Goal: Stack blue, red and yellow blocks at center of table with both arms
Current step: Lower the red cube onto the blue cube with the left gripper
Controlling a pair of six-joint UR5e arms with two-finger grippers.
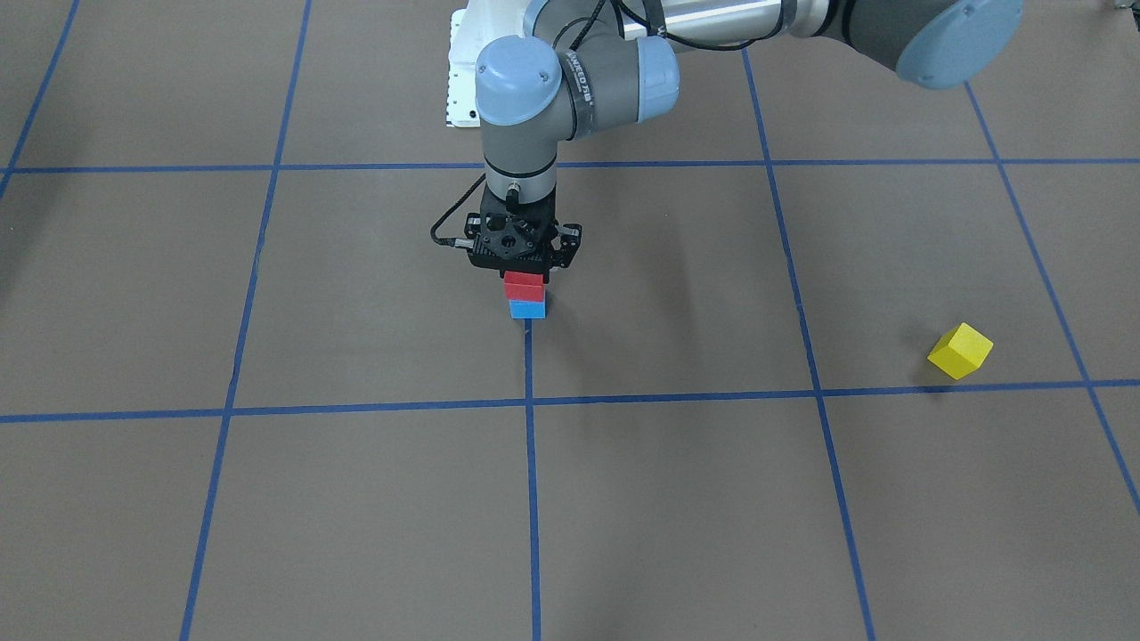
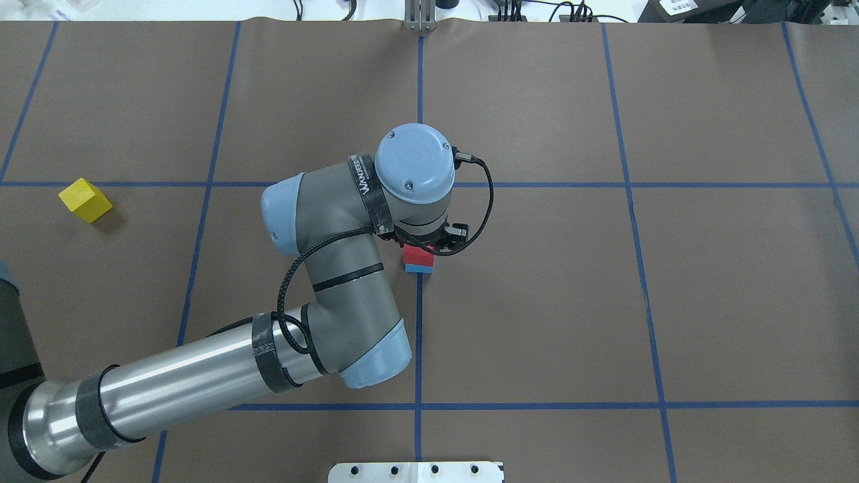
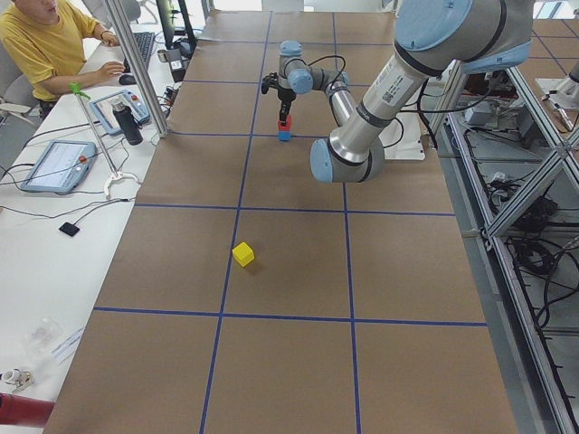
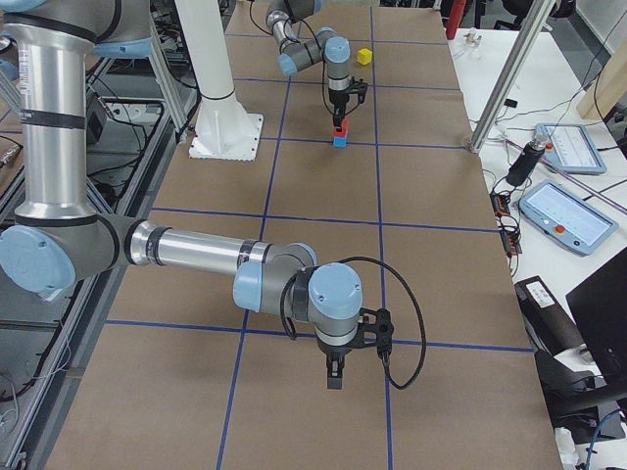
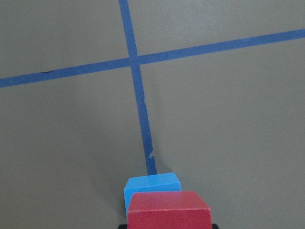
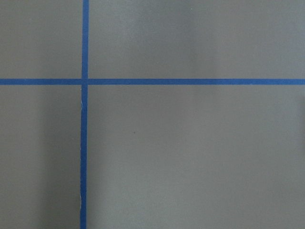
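Sitting beneath left gripper (image 1: 525,269): red block (image 1: 524,286)

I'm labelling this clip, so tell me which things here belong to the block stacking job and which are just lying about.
Job: red block on top of blue block; yellow block off alone; left gripper over the pair; right gripper.
Lying about: tablet and dark bottle on the side bench.

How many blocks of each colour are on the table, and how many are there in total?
Red block: 1
Blue block: 1
Yellow block: 1
Total: 3
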